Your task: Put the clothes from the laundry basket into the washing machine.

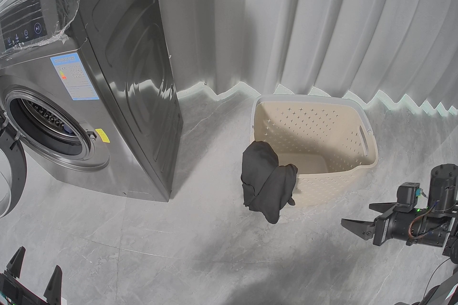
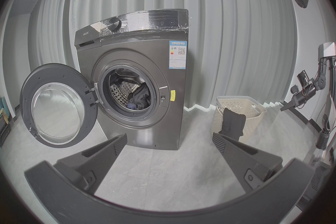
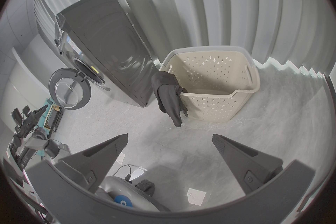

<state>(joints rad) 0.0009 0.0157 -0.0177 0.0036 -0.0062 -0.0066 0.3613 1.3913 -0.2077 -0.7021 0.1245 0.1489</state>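
Jaws well apart from garment (image 1: 262, 177)

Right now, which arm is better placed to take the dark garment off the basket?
Probably right: the right end effector is near the laundry basket, pointing at the dark garment; the left end effector is farther off.

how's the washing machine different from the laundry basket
The washing machine is dark grey, solid-sided and far taller; the laundry basket is cream and perforated. The machine opens at the front, its round door swung wide; the basket opens upward. The machine's drum holds dark clothes; the basket has a dark garment draped over its rim. Both stand on the grey floor.
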